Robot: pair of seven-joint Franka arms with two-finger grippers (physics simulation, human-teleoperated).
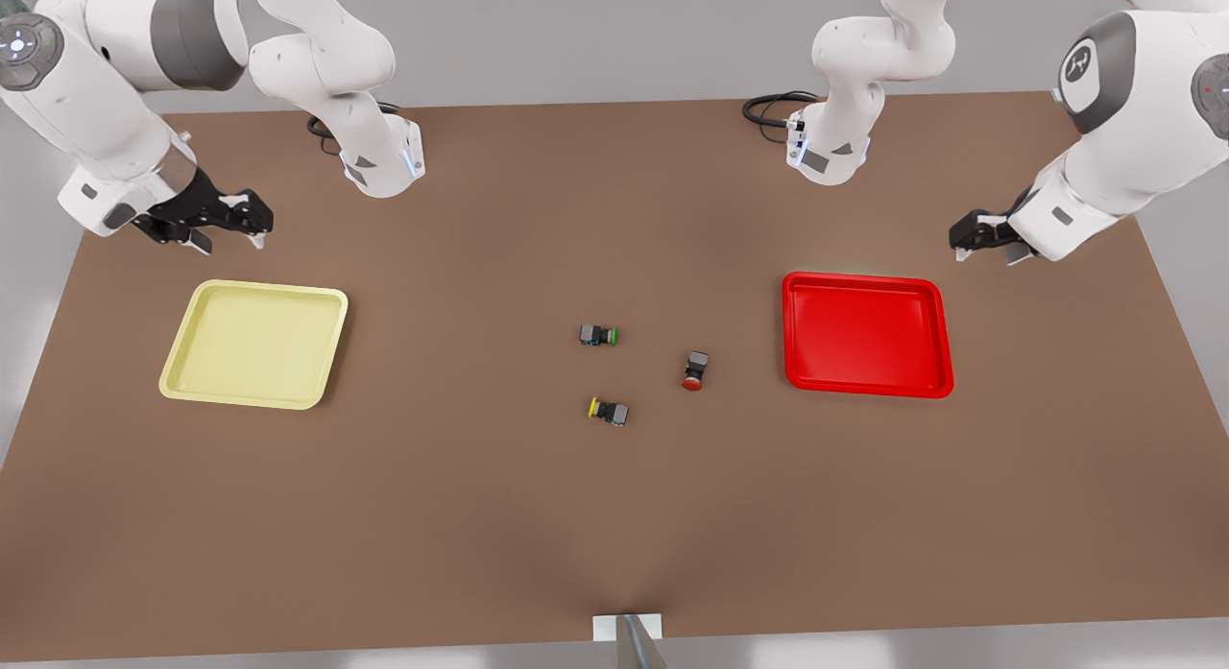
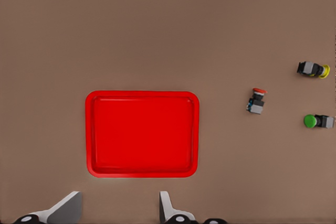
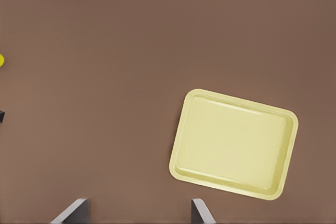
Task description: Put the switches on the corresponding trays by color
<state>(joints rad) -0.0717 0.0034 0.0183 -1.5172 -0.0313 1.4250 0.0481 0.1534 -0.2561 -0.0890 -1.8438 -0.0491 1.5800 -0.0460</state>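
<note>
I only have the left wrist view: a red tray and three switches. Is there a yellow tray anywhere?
Observer: Yes. A yellow tray lies at the front view's left, with nothing in it.
Operator: Where is the right hand?
Observer: The right hand hangs open just beyond that tray's far edge, holding nothing.
Operator: And is my left hand over the red tray?
Observer: No. The left hand is open, past the far corner of the red tray on the front view's right, above bare table.
</note>
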